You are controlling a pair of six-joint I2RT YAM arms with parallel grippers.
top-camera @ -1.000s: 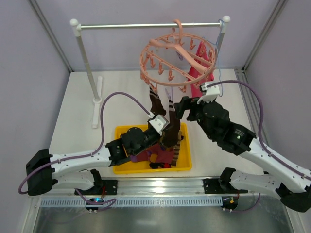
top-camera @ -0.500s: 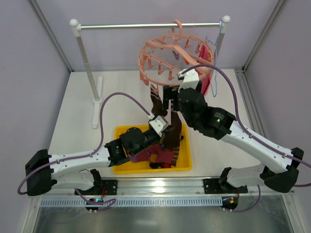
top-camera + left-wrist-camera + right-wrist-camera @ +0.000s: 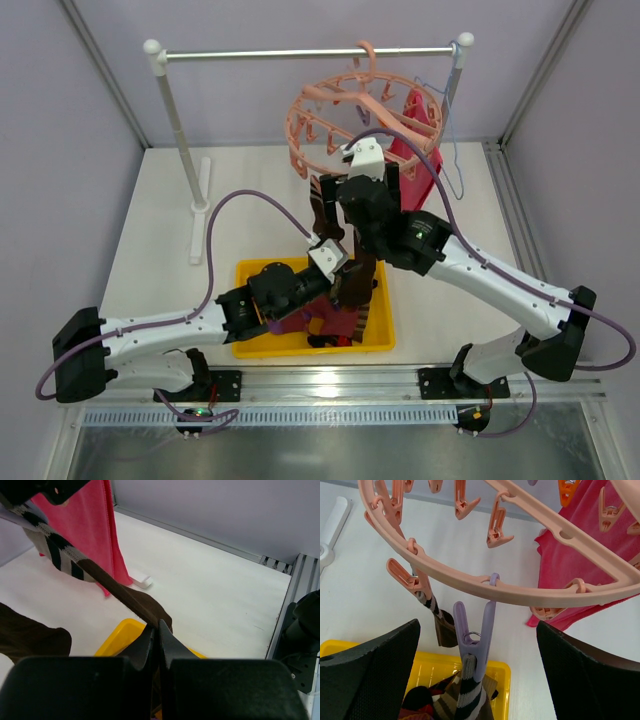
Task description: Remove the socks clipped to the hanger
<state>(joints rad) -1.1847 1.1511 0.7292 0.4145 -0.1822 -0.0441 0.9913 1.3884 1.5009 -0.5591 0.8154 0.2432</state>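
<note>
At the far right of the table, toward 1 o'clock in the overhead view, the salmon-pink ring hanger point(image 3: 300, 128) hangs by its hook from a white rail point(image 3: 250, 54). A pink-red cloth point(image 3: 570, 555) hangs behind it.

Your right gripper point(image 3: 477, 630) is raised to the ring's near rim. Its fingers are spread wide, one on each side of a purple peg point(image 3: 474, 640) without touching it. That peg bites the cuff of a striped sock point(image 3: 470, 702). At the peg's 9 o'clock, a pink peg holds a second sock point(image 3: 445, 630).

Your left gripper point(image 3: 159, 627) sits low, over the yellow bin point(image 3: 388, 320) where loose socks lie. It is pinched together on the dark foot of a taut sock point(image 3: 120, 592), which runs toward 10 o'clock up to a cream-and-black cuff. This looks like the sock in the purple peg, though the views do not settle that.

The step in hand appears to be freeing this sock.

- Bring the right fingers in on the peg's upper wings, above its spring. Pressing the lower tips would only tighten the bite.
- Centre the peg between the fingers first, because it dangles from a small loop and may twist away.
- Hold the left pull gentle and aimed down toward 6 o'clock. The hanger hangs freely, so a hard tug would likely swing it off your fingers.
</note>
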